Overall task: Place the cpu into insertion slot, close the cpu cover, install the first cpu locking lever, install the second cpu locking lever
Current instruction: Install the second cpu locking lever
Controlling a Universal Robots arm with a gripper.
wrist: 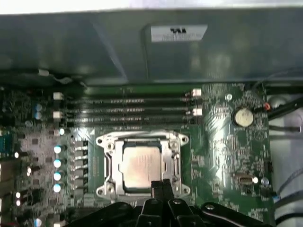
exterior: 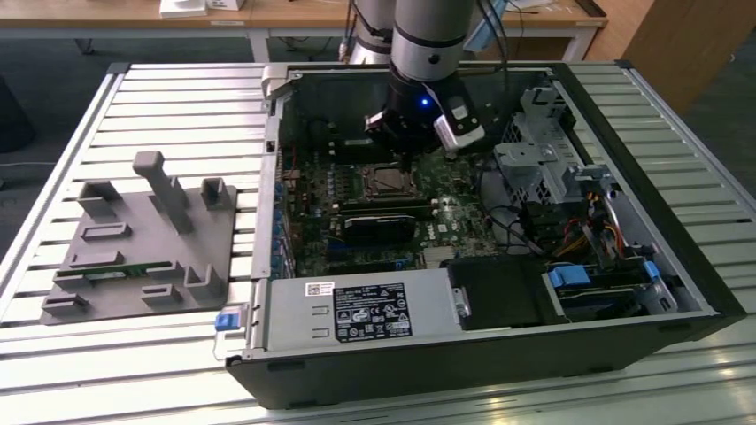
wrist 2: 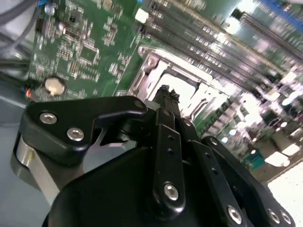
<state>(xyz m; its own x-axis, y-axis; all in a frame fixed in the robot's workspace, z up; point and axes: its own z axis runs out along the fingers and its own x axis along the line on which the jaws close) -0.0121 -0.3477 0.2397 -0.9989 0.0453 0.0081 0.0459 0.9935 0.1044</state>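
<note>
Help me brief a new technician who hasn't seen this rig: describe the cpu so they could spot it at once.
Look inside the open computer case at the green circuit board. Just below the long horizontal memory slots sits a silver-grey metal frame, the cpu cover. The cpu is the flat, dull silver square showing through that frame's window, right ahead of the gripper, unlike the small round coin battery nearby.

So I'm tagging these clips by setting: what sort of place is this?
Likely a robotics lab or test workshop: an open computer case lies on a slatted metal workbench, a grey fixture plate sits beside it, and wooden desks stand behind.
</note>
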